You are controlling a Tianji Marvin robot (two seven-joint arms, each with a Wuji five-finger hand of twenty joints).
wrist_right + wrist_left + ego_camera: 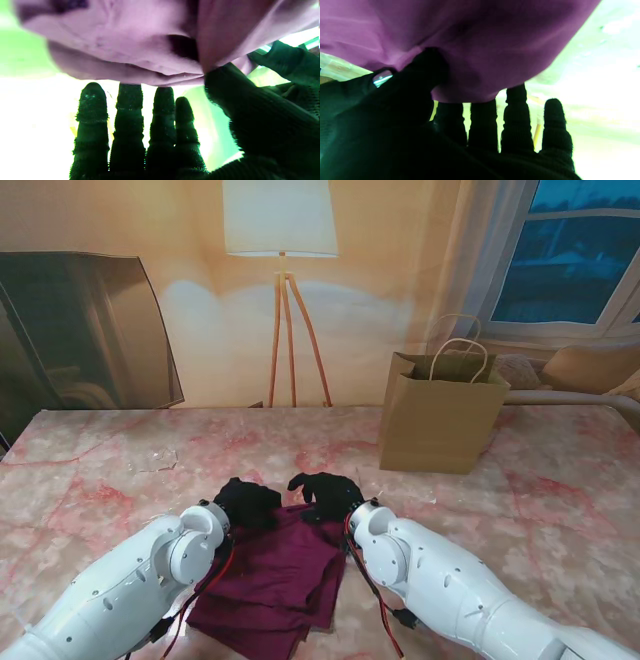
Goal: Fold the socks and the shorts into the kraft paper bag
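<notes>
We pinch the far edge of the maroon fabric shorts [275, 575] with our black-gloved left hand [247, 502] and right hand [327, 493]; the brown kraft paper bag [440, 420] stands farther off, nearer our right.

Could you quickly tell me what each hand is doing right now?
Left hand: shut on the maroon shorts.
Right hand: opening on the same shorts.

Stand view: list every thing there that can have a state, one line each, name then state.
maroon shorts: flat on the table, partly folded, far edge under both hands.
kraft paper bag: upright, mouth open, handles up.
left hand: thumb pressed into the shorts.
right hand: thumb pinching the shorts.
floor lamp: lit.
</notes>
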